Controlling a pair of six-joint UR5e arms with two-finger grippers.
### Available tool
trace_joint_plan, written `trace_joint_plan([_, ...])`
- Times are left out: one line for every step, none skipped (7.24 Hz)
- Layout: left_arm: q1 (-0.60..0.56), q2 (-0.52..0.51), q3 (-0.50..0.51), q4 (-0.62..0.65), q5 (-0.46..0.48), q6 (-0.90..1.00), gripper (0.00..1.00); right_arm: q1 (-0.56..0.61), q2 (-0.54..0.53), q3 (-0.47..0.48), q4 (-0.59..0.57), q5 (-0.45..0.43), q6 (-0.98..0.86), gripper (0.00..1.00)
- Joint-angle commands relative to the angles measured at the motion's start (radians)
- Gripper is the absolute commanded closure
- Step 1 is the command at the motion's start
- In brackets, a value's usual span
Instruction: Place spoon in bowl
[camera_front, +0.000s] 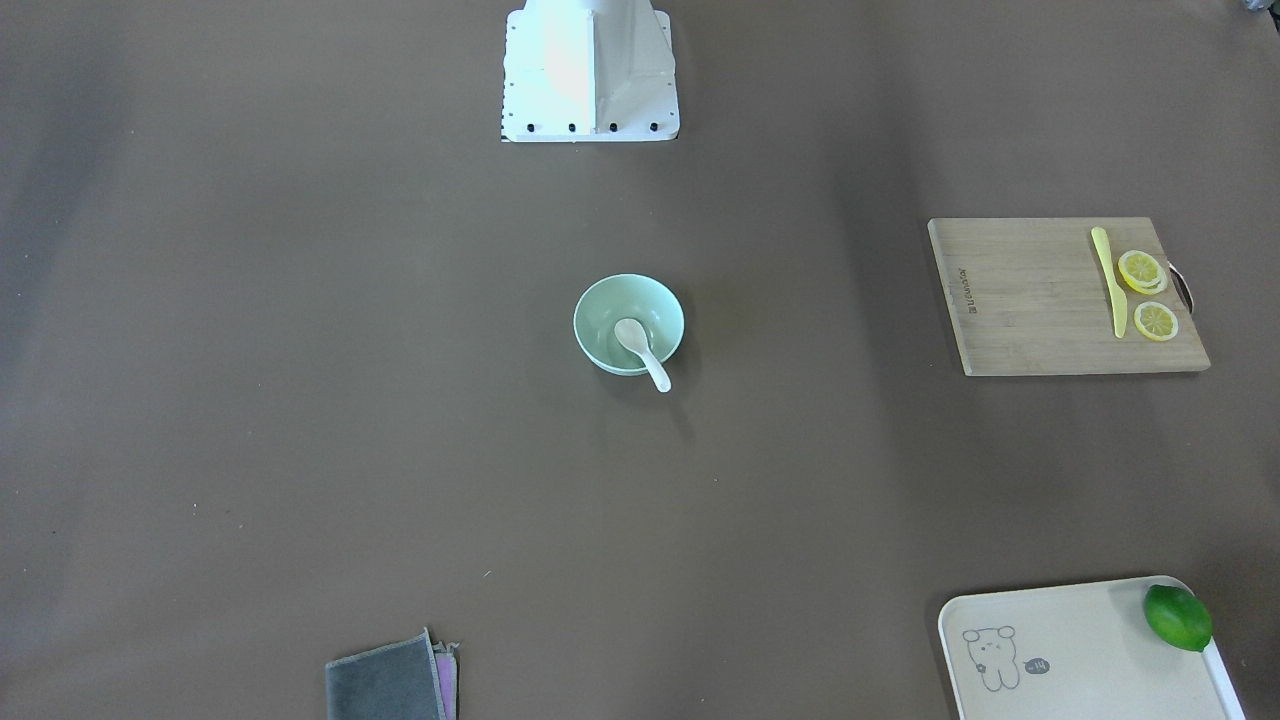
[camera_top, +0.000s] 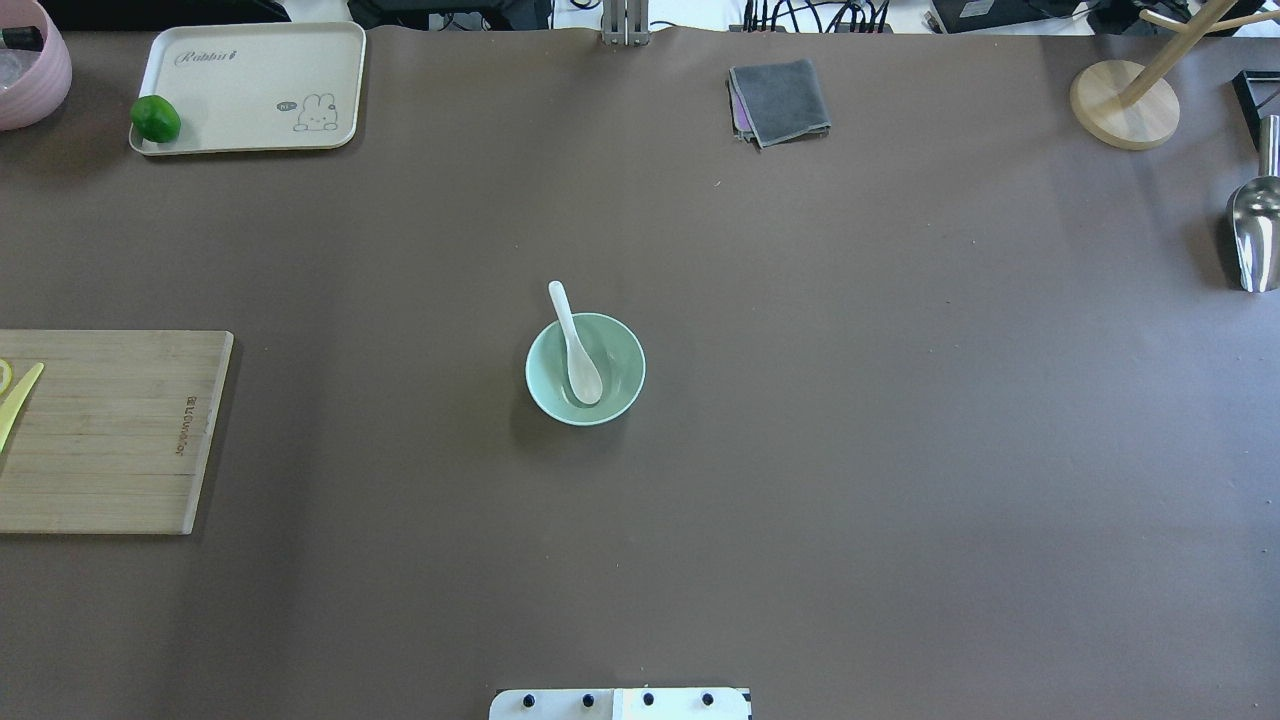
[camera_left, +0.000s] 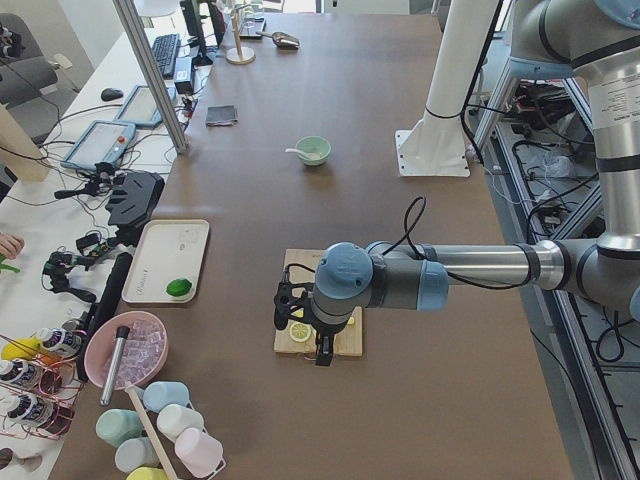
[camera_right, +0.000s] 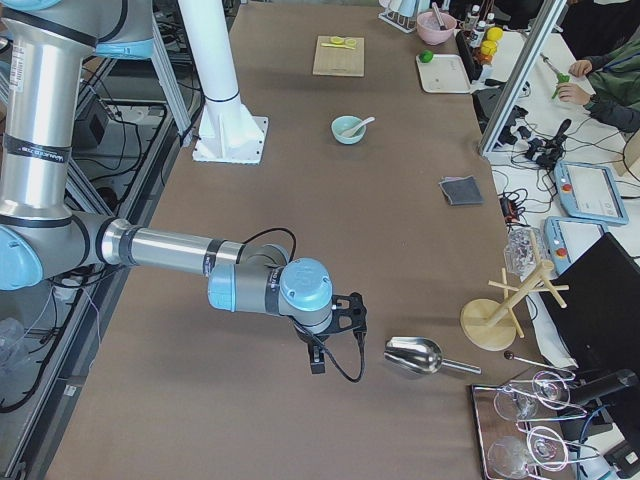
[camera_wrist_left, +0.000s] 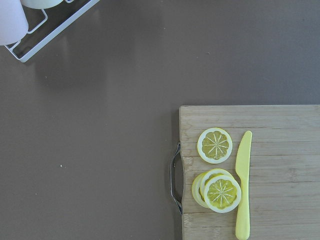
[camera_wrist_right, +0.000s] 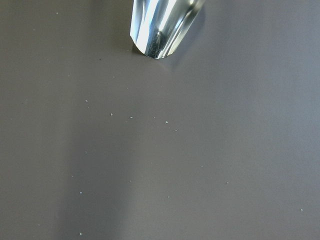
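Note:
The white spoon (camera_front: 640, 350) lies in the mint-green bowl (camera_front: 600, 300) at the table's middle. Its scoop rests on the bowl's floor and its handle leans out over the rim. The overhead view shows the same spoon (camera_top: 578, 350) and bowl (camera_top: 622, 378). Neither gripper is near them. My left gripper (camera_left: 305, 325) hangs over the wooden cutting board (camera_left: 345, 340) at the table's left end. My right gripper (camera_right: 325, 335) hangs beside a metal scoop (camera_right: 412, 354) at the right end. I cannot tell whether either gripper is open or shut.
The cutting board (camera_front: 1030, 300) holds lemon slices (camera_wrist_left: 215, 145) and a yellow knife (camera_wrist_left: 243, 185). A cream tray (camera_top: 250, 85) carries a lime (camera_top: 155, 118). A grey cloth (camera_top: 780, 100), a wooden stand (camera_top: 1125, 105) and the metal scoop (camera_top: 1255, 235) lie at the far and right edges.

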Motion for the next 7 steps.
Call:
trace_joint_plan([-0.001, 0.000, 0.002, 0.000, 0.001, -0.001, 0.02, 0.000, 0.000, 0.000, 0.000, 0.000, -0.001, 0.00])
trace_joint_plan([-0.001, 0.000, 0.002, 0.000, 0.001, -0.001, 0.02, 0.000, 0.000, 0.000, 0.000, 0.000, -0.001, 0.00])
trace_joint_plan([-0.001, -0.001, 0.002, 0.000, 0.001, -0.001, 0.01, 0.000, 0.000, 0.000, 0.002, -0.001, -0.004, 0.00])
trace_joint_plan([-0.001, -0.001, 0.003, 0.000, 0.001, -0.001, 0.02, 0.000, 0.000, 0.000, 0.002, -0.001, -0.004, 0.00])
trace_joint_plan([-0.001, -0.001, 0.003, 0.000, 0.002, -0.001, 0.01, 0.000, 0.000, 0.000, 0.002, -0.001, -0.004, 0.00])
trace_joint_plan([-0.001, -0.001, 0.002, 0.000, 0.002, -0.001, 0.01, 0.000, 0.000, 0.000, 0.002, -0.001, -0.003, 0.00])
trace_joint_plan([-0.002, -0.001, 0.000, 0.000, 0.016, -0.001, 0.01, 0.000, 0.000, 0.000, 0.002, -0.001, -0.004, 0.00])
